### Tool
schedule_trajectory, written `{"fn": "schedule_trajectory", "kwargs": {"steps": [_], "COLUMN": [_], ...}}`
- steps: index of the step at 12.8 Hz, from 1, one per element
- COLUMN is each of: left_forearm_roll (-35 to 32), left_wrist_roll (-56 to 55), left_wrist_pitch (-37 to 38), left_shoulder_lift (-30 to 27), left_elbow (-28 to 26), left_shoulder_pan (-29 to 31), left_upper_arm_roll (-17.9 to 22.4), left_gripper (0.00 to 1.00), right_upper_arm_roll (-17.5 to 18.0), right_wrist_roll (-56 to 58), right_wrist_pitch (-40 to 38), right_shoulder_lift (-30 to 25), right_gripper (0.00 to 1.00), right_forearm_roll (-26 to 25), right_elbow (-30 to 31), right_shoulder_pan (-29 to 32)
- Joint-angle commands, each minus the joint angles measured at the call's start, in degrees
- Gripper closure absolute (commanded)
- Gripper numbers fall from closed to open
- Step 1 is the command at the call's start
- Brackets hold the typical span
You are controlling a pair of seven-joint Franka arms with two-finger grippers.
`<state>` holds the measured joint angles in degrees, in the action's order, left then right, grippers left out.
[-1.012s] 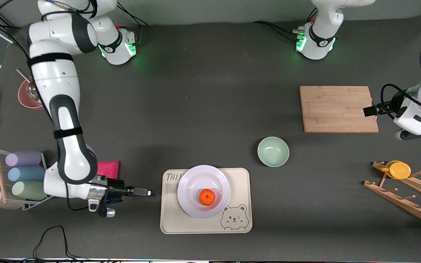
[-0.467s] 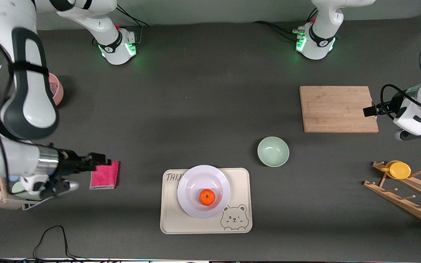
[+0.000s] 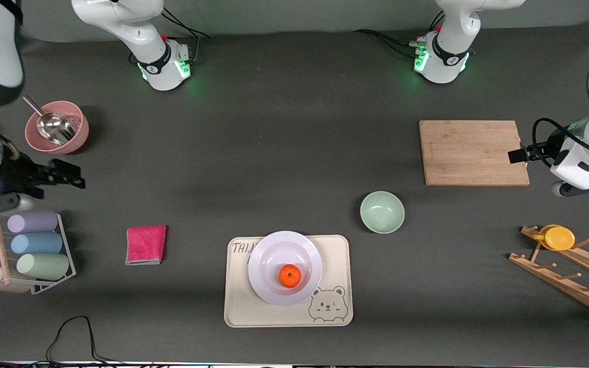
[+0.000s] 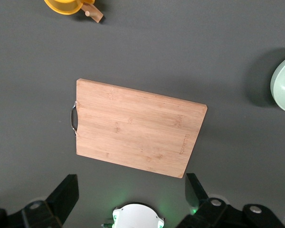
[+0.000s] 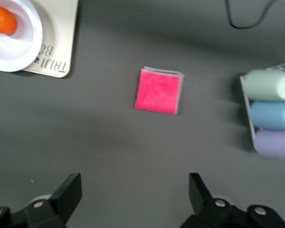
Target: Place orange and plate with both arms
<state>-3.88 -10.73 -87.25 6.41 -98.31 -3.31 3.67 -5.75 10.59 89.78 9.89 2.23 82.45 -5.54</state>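
Observation:
The orange (image 3: pixel 290 276) lies in the white plate (image 3: pixel 269 255), and the plate stands on the cream bear tray (image 3: pixel 238 306) near the front camera. The right wrist view shows the orange (image 5: pixel 2 20) and plate (image 5: pixel 19 52) at its corner. My right gripper (image 3: pixel 72 180) hangs open and empty over the table between the pink bowl and the cup rack, well away from the tray; its own view shows it (image 5: pixel 133 190) with jaws wide apart. My left gripper (image 3: pixel 518 155) waits open over the cutting board's edge at the left arm's end, and in its own view (image 4: pixel 132 192) it holds nothing.
A pink cloth (image 3: pixel 145 244) lies between rack and tray. A pale green bowl (image 3: pixel 382 211) sits farther from the camera than the tray. There is a wooden cutting board (image 3: pixel 473 152), a pink bowl with a scoop (image 3: pixel 57 134), a rack of pastel cups (image 3: pixel 34 244), and a wooden rack with a yellow mug (image 3: pixel 559 238).
My right arm has drawn back from beside the tray toward its end of the table and risen, uncovering the pink bowl and cloth. Plate, orange and left arm have not moved.

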Motion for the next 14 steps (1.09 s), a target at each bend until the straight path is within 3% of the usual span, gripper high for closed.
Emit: {"fn": "schedule_trajectory", "kwargs": {"steps": [1, 5, 9, 12, 14], "left_forearm_roll": [-0.52, 0.27, 0.18, 0.18, 1.14], "left_wrist_roll": [0.19, -0.69, -0.17, 4.21, 4.67], "left_wrist_pitch": [1.21, 0.24, -3.09, -3.36, -3.10], "left_shoulder_lift": [-0.86, -7.09, -16.50, -17.40, -17.22], "left_elbow": [1.37, 0.23, -6.61, -7.07, -6.72], "left_shoulder_pan": [0.14, -1.70, -2.76, -1.71, 3.11], "left_upper_arm_roll": [-0.16, -0.51, -1.82, -2.52, -6.99], "left_gripper": [0.00, 0.00, 0.00, 0.00, 0.00], "right_upper_arm_roll": [-0.57, -2.07, -2.07, -2.42, -2.42], "right_wrist_roll": [-2.50, -2.59, -2.59, -2.50, -2.59], "right_wrist_pitch": [-1.53, -1.54, -1.19, -1.36, -1.45], "right_shoulder_lift": [-3.73, -4.70, -4.79, -4.70, -4.70], "right_gripper": [0.00, 0.00, 0.00, 0.00, 0.00], "right_forearm_roll": [-3.37, -3.37, -3.46, -3.46, -3.46], "right_elbow": [3.51, 4.56, 4.56, 4.47, 4.30], "right_shoulder_pan": [0.45, 0.18, 0.27, 0.27, 0.10]}}
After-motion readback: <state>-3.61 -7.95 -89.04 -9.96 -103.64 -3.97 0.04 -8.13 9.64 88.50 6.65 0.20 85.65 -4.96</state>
